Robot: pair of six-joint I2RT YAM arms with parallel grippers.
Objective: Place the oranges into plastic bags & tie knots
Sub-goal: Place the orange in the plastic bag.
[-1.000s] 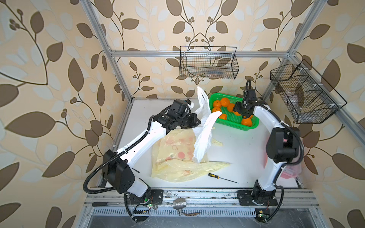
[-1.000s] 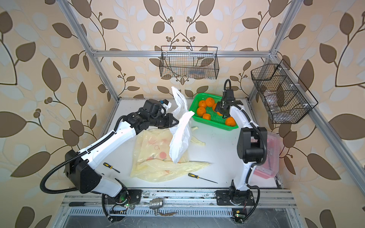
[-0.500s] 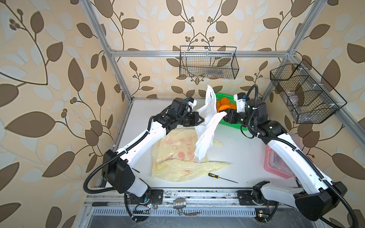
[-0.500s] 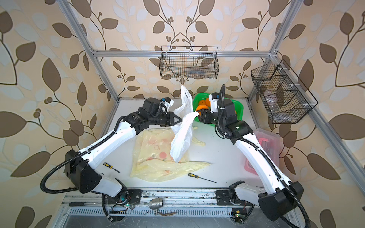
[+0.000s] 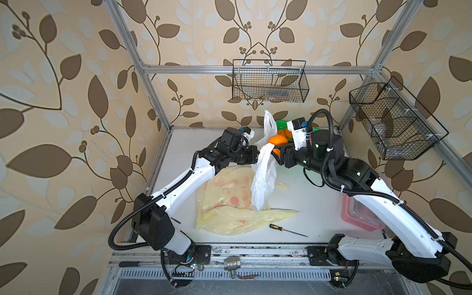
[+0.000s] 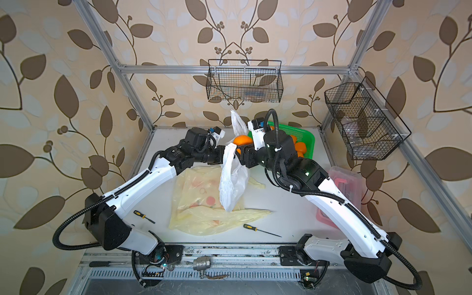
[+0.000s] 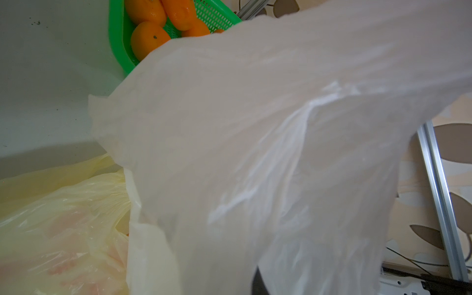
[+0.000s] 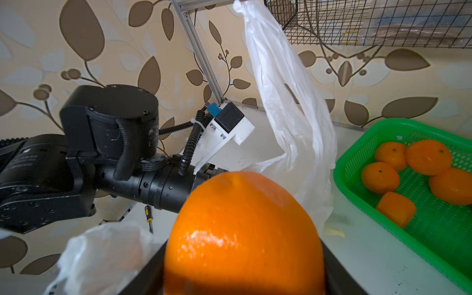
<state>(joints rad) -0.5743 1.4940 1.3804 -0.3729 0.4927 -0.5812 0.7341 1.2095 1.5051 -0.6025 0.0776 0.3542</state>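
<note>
left pincer (image 6: 222,154): clenched on white bag (image 5: 263,178)
right pincer (image 5: 278,146): grasping orange (image 8: 242,229), at bag's 1 o'clock
green basket (image 6: 307,139): counter's (image 5: 306,204) 1 o'clock

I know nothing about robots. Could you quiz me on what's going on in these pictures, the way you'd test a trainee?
1. True or false: the right hand grips an orange.
2. What hangs from the shut left hand? A) a white bag B) a towel C) a bottle
3. Where do the other oranges lie?
Key: 1 true. 2 A. 3 in the green basket.
</note>
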